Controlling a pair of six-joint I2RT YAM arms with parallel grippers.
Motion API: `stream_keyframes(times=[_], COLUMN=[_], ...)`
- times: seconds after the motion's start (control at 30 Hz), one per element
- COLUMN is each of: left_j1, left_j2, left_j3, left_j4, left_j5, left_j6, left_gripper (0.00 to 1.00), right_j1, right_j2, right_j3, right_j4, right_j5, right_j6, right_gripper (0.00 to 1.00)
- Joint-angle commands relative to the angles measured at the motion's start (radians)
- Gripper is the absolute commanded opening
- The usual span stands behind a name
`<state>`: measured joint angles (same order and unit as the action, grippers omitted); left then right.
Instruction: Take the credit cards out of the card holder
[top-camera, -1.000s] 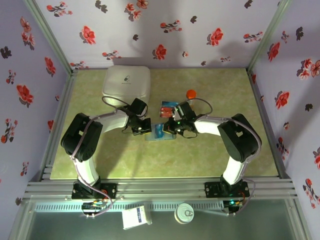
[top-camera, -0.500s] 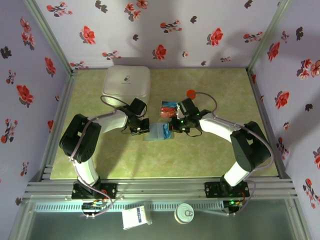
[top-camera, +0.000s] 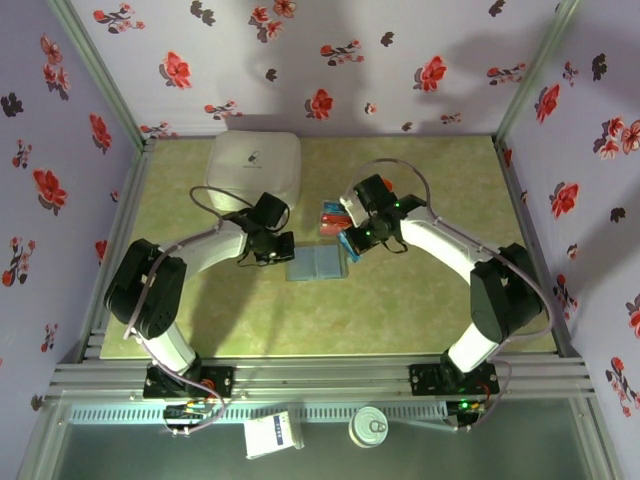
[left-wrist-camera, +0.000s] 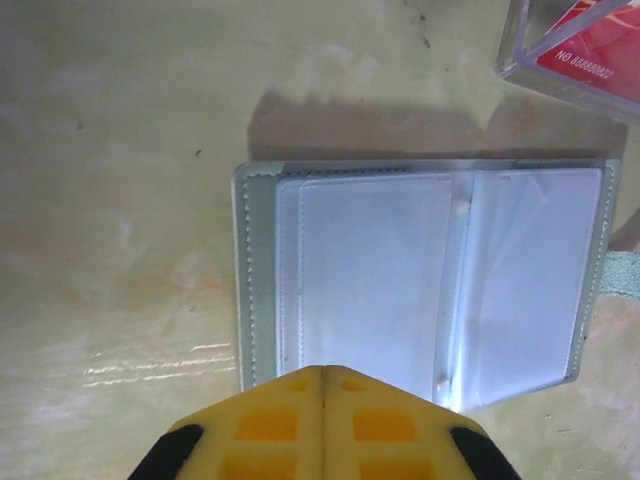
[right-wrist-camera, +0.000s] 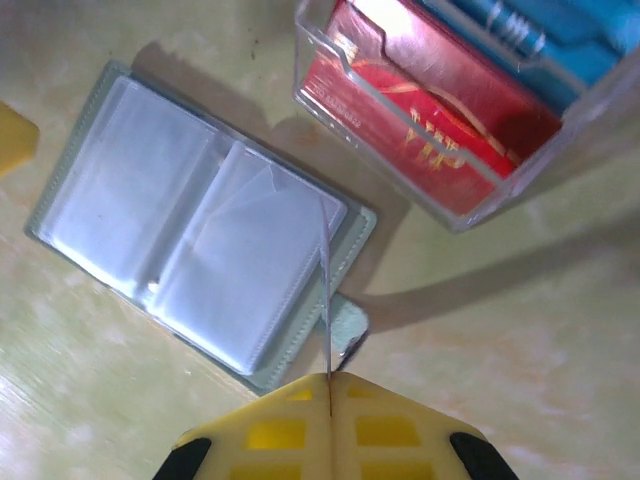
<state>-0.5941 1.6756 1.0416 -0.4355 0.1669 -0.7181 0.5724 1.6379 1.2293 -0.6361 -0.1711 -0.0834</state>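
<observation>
Card holder lies open mid-table, sleeves apparently empty. Left gripper pressed together, holding nothing, at its left edge. Right gripper pinches what looks like a credit card, edge-on. Next, you carry it to the clear tray just beyond.

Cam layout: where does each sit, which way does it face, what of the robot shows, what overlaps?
Top external: above and behind the bases, facing down on the table; both arms, left end effector and right end effector flanking the card holder.
Left wrist: on the left arm, facing down past its shut end effector at the card holder.
Right wrist: on the right arm, facing down past its shut end effector at card holder and credit cards in a clear box.
Shared: the card holder, in all three.
</observation>
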Motion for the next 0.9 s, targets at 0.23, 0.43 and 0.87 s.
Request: stream_keyframes(times=[0.23, 0.43, 0.87], left_j1=[0.04, 0.066, 0.067], left_j2=[-0.097, -0.144, -0.191], left_j3=[-0.105, -0.153, -0.186], left_j4=[-0.03, -0.03, -0.083], left_j5=[-0.047, -0.053, -0.093], left_j6=[0.029, 0.024, 0.032], left_gripper=[0.04, 0.04, 0.05], right_j1=[-0.047, -0.077, -0.107], right_j2=[0.189, 0.337, 0.644], right_j3=[0.338, 0.581, 1.025], right_j4=[-0.308, -0.431, -0.672], right_j5=[0.02, -0.015, -0.016], right_j6=[-0.514, -0.63, -0.796], right_gripper=[0.0, 0.0, 0.0])
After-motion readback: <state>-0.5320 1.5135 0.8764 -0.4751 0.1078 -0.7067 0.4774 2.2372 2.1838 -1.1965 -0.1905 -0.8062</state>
